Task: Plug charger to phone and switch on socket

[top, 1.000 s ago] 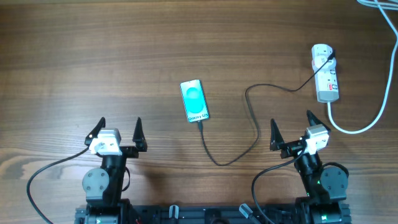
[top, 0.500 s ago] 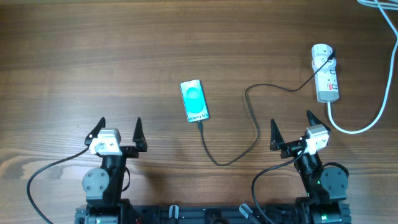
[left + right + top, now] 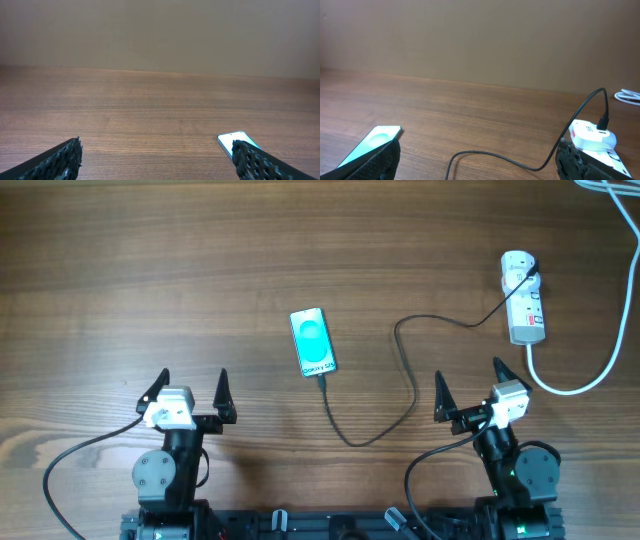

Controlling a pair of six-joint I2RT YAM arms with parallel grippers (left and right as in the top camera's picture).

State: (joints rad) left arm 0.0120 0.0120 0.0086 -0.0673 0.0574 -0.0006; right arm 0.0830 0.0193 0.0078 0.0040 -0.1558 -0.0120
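Our left tool (image 3: 191, 377) and right tool (image 3: 468, 372) stand released, empty. At the middle of the counter (image 3: 200, 260), the charger (image 3: 352, 443) tip touches the phone (image 3: 312, 342); whether it is seated, we cannot tell. We'd check that, then press the switch of the socket (image 3: 523, 298) squarely with the right tool.

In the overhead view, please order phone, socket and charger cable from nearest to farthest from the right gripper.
From the right gripper:
1. Charger cable, looping just beside it.
2. Socket, ahead to the right.
3. Phone, far to the left.

left claw (image 3: 155, 143) spread wide, phone (image 3: 227, 140) partly behind one finger, wooden table (image 3: 150, 100)
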